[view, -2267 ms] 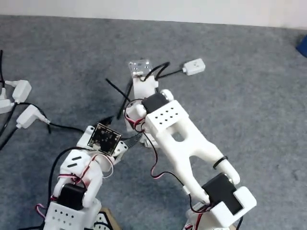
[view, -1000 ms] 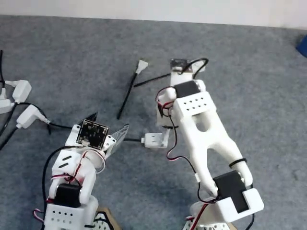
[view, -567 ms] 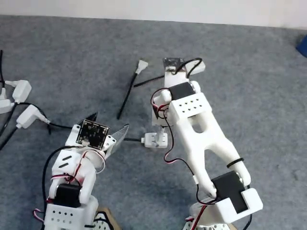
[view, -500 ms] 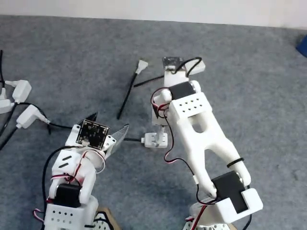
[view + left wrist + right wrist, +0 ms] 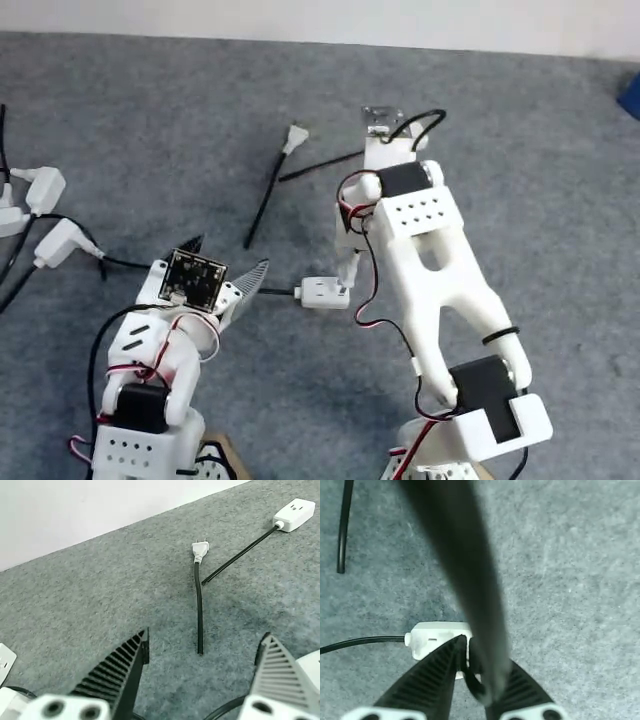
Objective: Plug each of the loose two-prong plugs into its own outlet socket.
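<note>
A white outlet socket (image 5: 322, 292) lies on the grey carpet, its black cord running left past my left gripper (image 5: 231, 252), which stands open and empty. My right gripper (image 5: 347, 268) points down at that socket's right end. In the right wrist view the right gripper (image 5: 470, 667) is shut on a black cord that rises past the camera, with the socket (image 5: 437, 639) just beyond its tips. A loose white two-prong plug (image 5: 294, 137) lies farther back. The left gripper (image 5: 205, 632) faces this plug (image 5: 200, 547), and a second socket (image 5: 295, 515) lies behind it.
White plugs and adapters (image 5: 45, 187) with black cords lie at the left edge, another (image 5: 60, 243) below them. A blue object (image 5: 631, 95) sits at the far right edge. A black cord (image 5: 320, 165) crosses the carpet behind the right arm.
The right arm swung right from over the loose plug to above the socket, then shifted slightly right. The left arm drew back early on and has kept still since.
</note>
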`<state>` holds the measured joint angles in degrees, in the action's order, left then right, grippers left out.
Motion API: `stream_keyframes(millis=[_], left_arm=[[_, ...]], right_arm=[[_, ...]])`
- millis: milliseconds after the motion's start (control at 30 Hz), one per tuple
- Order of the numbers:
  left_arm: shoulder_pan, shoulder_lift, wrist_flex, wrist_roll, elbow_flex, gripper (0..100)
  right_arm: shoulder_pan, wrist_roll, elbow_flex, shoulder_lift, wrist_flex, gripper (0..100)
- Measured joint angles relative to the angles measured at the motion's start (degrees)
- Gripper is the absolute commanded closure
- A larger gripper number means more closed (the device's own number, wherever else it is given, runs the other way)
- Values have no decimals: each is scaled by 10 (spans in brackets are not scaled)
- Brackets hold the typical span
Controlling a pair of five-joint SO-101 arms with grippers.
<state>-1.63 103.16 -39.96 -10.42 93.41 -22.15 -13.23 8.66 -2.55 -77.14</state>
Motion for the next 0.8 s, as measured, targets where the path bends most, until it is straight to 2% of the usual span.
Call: stream_keyframes(millis=[333, 500, 800], left_arm=[[0, 0, 0, 0, 0, 674], [0, 0, 0, 0, 0, 674], [0, 0, 0, 0, 0, 674]], right_arm=[[69, 28, -71, 0, 0, 993], [78, 47, -76, 0, 0, 981], [95, 69, -3, -1, 25, 731]])
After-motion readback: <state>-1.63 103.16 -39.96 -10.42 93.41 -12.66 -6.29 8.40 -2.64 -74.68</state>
